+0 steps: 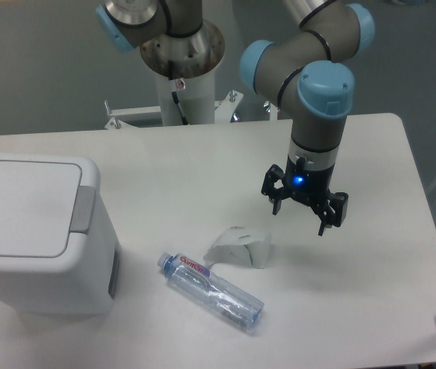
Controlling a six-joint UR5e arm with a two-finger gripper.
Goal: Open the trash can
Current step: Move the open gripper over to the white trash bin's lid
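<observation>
Overhead-angled view of a white surface (202, 161) with one robot arm (310, 69) reaching over it. At the left edge sits the trash can (41, 231), a large boxy white plastic bin with rounded corners. Its flat white lid (18, 207) lies closed, and a grey push tab (84, 209) sits along the lid's right side, facing the middle of the surface. The bin is partly cut off by the left border of the view.

The arm, grey with light blue joint caps, comes down from the upper middle and ends in a black pincer (304, 212) pointing downward over the right half of the surface. A small blue light glows on its wrist. Its two fingers stand spread apart, holding nothing, and it hangs above bare surface, well apart from the trash can.

Between the bin and the pincer lie two loose items. A crumpled white paper (239, 246) rests near the centre, just below and to the left of the pincer. A clear plastic bottle (211, 291) with a pale cap and a red-lettered label lies on its side in front of the paper, its cap end pointing toward the bin. The bottle and paper sit close together; whether they touch is unclear.

Behind the surface stands the arm's white pedestal (183, 77) against a grey floor.
</observation>
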